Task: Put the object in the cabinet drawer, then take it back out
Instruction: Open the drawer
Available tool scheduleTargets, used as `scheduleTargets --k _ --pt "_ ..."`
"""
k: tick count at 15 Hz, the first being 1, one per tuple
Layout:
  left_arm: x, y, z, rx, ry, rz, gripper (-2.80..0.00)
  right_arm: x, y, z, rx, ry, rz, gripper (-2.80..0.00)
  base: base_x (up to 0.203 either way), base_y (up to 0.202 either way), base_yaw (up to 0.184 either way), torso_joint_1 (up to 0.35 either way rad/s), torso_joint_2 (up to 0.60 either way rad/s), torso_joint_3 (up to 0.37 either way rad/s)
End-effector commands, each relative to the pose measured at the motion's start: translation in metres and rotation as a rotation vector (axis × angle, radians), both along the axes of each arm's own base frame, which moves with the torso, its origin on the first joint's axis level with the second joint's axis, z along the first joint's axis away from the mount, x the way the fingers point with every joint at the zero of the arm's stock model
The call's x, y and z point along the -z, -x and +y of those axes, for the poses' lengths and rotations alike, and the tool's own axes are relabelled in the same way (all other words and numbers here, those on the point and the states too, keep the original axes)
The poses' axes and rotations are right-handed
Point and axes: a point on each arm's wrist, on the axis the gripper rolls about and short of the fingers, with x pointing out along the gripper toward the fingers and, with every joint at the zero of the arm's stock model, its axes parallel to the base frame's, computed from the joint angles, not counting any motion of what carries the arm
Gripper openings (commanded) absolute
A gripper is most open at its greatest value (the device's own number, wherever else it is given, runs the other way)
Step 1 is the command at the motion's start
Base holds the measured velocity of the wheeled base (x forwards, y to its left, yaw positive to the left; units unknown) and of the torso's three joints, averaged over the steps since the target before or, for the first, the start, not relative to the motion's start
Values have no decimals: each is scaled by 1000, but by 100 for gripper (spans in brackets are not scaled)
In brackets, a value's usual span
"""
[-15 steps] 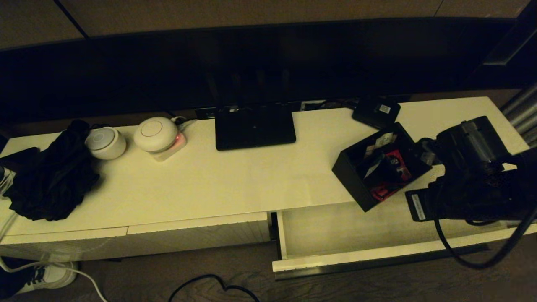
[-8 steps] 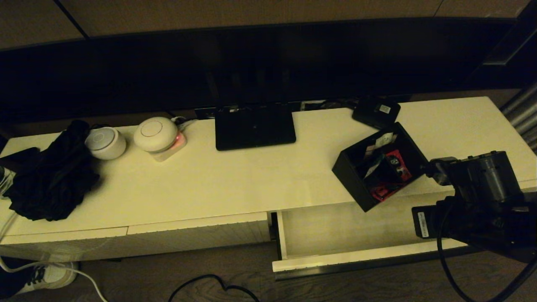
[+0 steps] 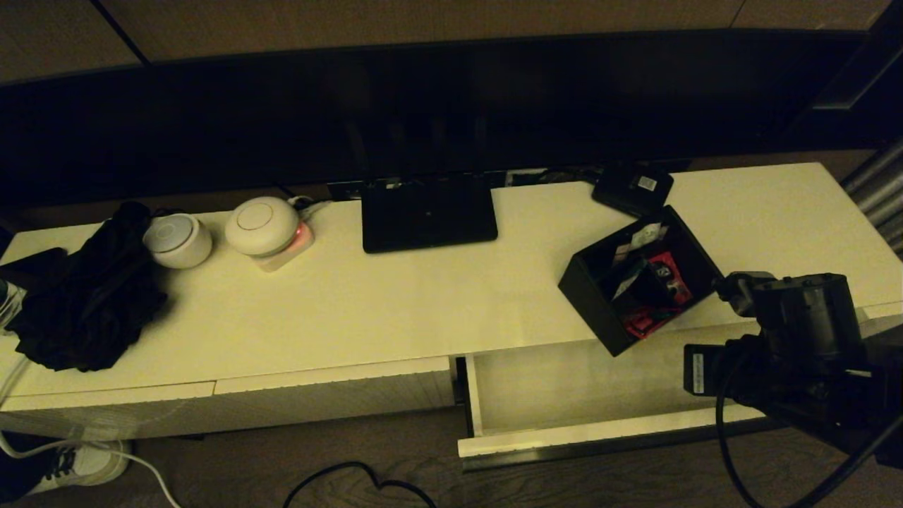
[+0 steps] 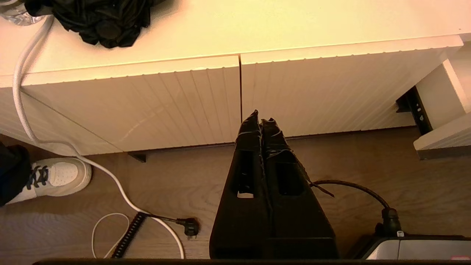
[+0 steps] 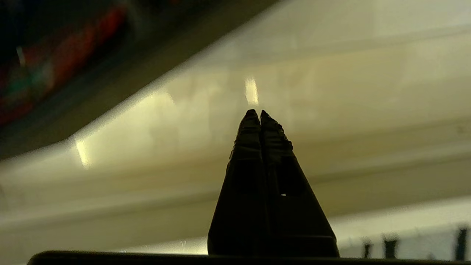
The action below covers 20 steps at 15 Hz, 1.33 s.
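My right gripper (image 5: 256, 115), fingers pressed together on nothing, hangs over the pulled-out white ribbed cabinet drawer (image 3: 607, 430) beside the black divided open-top box (image 3: 638, 279), which sits on the cabinet top's front edge within easy reach.

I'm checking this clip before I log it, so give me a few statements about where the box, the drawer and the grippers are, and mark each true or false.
1. The black divided box sits on the cabinet top, one corner hanging over the open drawer. True.
2. The box is inside the drawer. False: it is on the cabinet top, and no item shows in the visible part of the drawer.
3. The right gripper is shut and holds nothing. True.
4. The right gripper grips the box's wall. False: its closed fingers are clear of the box.
5. The left gripper is shut, low in front of the closed ribbed fronts. True.
6. The black router lies in the drawer. False: it stands on the cabinet top.
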Motion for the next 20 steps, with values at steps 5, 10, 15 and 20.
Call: scheduleTargets --k 5,10,15,20 --pt "1 0 0 0 0 3 -280 20 -22 6 11 -18 -49 -280 0 0 0 0 0 0" --pt "1 0 0 -1 0 3 -280 30 -34 9 11 -28 -82 -280 0 0 0 0 0 0" --pt "1 0 0 0 0 3 -280 35 -44 12 9 -31 -120 -280 0 0 0 0 0 0" --pt "1 0 0 -1 0 3 -280 39 -48 8 14 -7 -106 -280 0 0 0 0 0 0"
